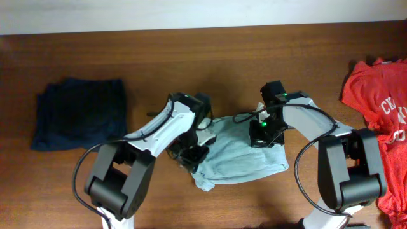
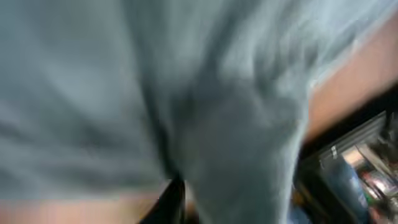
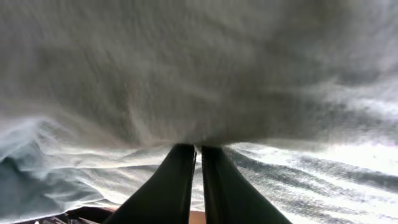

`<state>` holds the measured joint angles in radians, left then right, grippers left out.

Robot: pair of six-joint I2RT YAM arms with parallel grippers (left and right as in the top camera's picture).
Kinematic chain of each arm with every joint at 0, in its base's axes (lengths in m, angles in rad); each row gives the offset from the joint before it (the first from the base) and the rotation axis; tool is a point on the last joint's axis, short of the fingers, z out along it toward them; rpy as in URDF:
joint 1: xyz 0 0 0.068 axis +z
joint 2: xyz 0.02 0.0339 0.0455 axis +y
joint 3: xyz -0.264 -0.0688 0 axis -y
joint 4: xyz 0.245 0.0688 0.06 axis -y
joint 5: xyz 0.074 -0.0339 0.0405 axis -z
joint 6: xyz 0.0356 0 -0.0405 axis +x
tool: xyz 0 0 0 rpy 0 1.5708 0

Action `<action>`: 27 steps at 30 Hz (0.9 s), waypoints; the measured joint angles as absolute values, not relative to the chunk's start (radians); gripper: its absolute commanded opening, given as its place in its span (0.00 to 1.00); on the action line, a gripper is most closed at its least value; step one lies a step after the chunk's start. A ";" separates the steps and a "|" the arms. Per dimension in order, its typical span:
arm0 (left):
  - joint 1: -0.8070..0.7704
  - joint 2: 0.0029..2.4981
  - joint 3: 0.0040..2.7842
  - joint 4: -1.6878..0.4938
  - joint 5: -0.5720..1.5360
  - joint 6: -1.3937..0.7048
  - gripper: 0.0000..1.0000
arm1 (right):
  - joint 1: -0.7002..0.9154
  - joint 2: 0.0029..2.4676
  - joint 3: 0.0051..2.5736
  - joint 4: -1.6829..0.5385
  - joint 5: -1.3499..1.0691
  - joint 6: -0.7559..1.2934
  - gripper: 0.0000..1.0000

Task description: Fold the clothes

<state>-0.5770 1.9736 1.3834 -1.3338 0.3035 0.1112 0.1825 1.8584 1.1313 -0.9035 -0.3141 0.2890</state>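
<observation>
Three T-shirts lie on the brown worktop (image 1: 191, 57). The pale grey-blue T-shirt (image 1: 241, 162) is crumpled at the middle, between the two arms. The navy T-shirt (image 1: 79, 114) lies well apart on the left side. The red T-shirt (image 1: 375, 102), with white lettering, lies at the right border and runs out of the overhead view.

The right end effector (image 1: 262, 135) sits on the far right part of the grey-blue shirt. In its wrist view the two fingers (image 3: 177, 180) stand almost together, with a fold of the cloth pinched at their tips. The left end effector (image 1: 193, 154) is at the shirt's left edge. Its wrist view is blurred and filled with cloth, and only one dark finger (image 2: 173, 202) shows at the bottom, so I cannot tell whether it is clenched or released.

The shirt's near left corner pokes out toward the front, past the left arm. Its right edge ends just beside the right arm. Bare wood shows in a wide band along the far side and between the navy shirt and the left arm. A narrower strip shows between the right arm and the red shirt.
</observation>
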 measured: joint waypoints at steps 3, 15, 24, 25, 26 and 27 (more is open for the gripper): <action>-0.580 1.973 1.382 -1.407 0.309 0.099 0.12 | 0.183 1.858 1.131 -0.900 -0.314 0.289 0.11; -0.581 1.814 1.382 -1.315 0.249 0.038 0.28 | 0.183 1.858 1.131 -0.900 -0.314 0.289 0.11; -0.605 1.818 1.383 -1.082 0.211 0.037 0.34 | 0.183 1.858 1.131 -0.900 -0.314 0.288 0.12; -0.606 1.834 1.383 -1.077 0.196 0.038 0.33 | 0.183 1.858 1.131 -0.900 -0.314 0.289 0.12; -0.607 1.853 1.383 -1.073 0.178 0.038 0.32 | 0.183 1.858 1.131 -0.900 -0.314 0.288 0.12; -0.606 1.876 1.383 -1.065 0.159 0.038 0.31 | 0.183 1.858 1.131 -0.900 -0.314 0.289 0.12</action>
<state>-0.6060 1.8755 1.3827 -1.0653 0.1589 0.0376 0.1825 1.8584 1.1313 -0.8997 -0.3138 0.2890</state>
